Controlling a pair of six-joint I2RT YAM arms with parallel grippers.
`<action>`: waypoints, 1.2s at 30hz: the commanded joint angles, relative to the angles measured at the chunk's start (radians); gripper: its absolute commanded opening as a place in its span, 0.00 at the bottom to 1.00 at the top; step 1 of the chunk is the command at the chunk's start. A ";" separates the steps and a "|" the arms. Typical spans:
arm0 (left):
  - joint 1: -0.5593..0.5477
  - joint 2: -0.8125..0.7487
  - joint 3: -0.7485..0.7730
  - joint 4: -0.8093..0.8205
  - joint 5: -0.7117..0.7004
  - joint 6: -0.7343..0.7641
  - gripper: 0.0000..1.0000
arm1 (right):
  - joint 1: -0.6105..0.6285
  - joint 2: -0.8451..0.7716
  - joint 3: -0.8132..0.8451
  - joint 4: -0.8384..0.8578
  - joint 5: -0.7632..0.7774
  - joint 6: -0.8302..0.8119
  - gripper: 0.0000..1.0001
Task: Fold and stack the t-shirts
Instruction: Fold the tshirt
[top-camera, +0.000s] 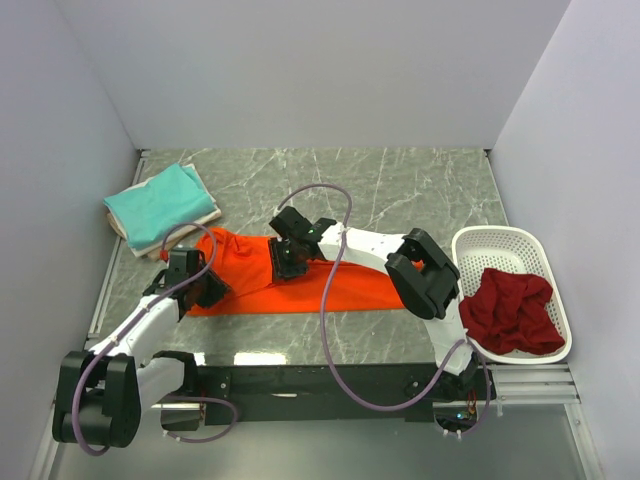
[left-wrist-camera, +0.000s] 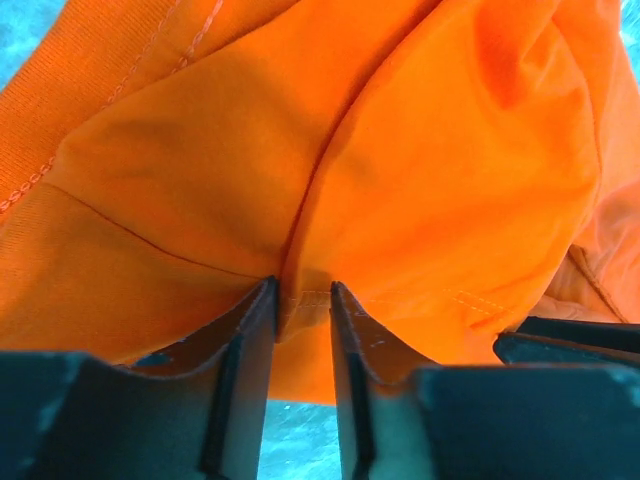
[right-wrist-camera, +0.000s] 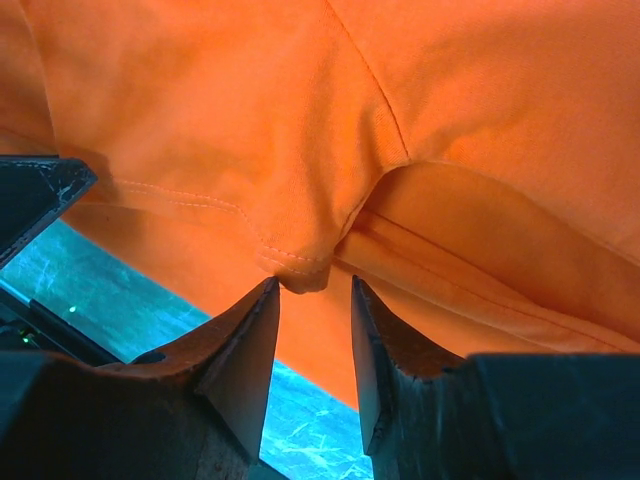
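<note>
Orange t-shirt (top-camera: 365, 290) hem betw. tips, L tool (left-wrist-camera: 302, 285) closing on it, R tool (right-wrist-camera: 315, 283) likewise

A grey-green, white-veined, marble-patterned bench (top-camera: 420, 190) lay under even, soft light, boxed in by a plain pale matte back wall (top-camera: 320, 70), left wall (top-camera: 50, 150) and right wall (top-camera: 580, 120), with a black metal rail (top-camera: 320, 380) along its near edge.

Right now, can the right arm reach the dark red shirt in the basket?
Probably not yet: its jaws are closing on the orange t-shirt. The dark red shirt lies uncovered in the open basket beside it, so once freed, likely yes.
</note>
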 joint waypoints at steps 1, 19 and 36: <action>0.005 -0.020 -0.010 0.043 0.024 0.006 0.33 | 0.005 0.006 0.042 0.012 -0.019 -0.011 0.41; 0.004 -0.105 -0.021 -0.002 0.055 -0.026 0.00 | 0.003 -0.005 0.068 -0.015 -0.058 -0.010 0.02; -0.004 -0.253 -0.018 -0.132 0.113 -0.135 0.01 | 0.003 -0.098 0.009 -0.090 -0.058 0.007 0.00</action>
